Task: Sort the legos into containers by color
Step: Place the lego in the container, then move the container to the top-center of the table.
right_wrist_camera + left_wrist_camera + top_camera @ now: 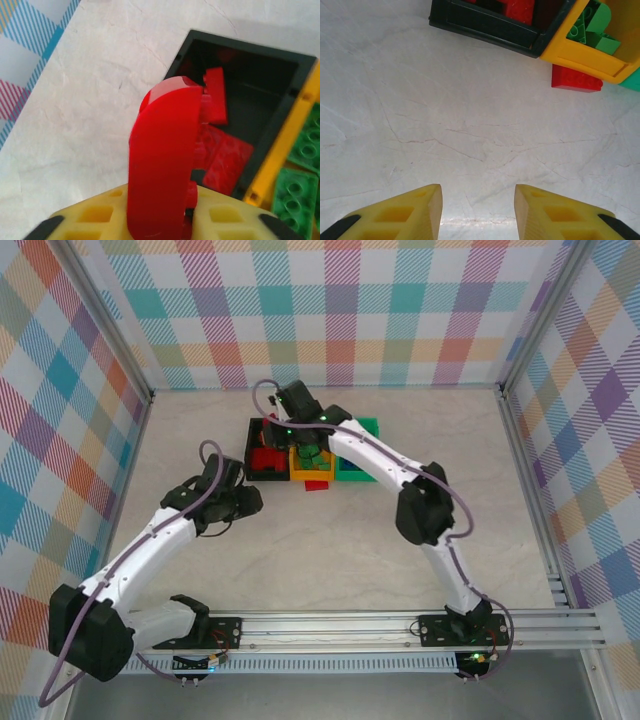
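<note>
Right gripper (161,216) clamps a glossy, curved red lego (160,150), seemingly arch-shaped.

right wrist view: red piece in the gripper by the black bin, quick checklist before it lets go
1. Grip on the red piece: ok, clamped between the right gripper fingers.
2. Bin colour match: ok, the black bin holds red legos.
3. Piece fully over the bin opening: cannot tell, it hangs by the bin's rim.
4. Left gripper out of the way: ok, open over bare table, apart from the bins.
5. No reds left outside: not ok, a loose red lego lies on the table beside the orange-yellow bin.
</note>
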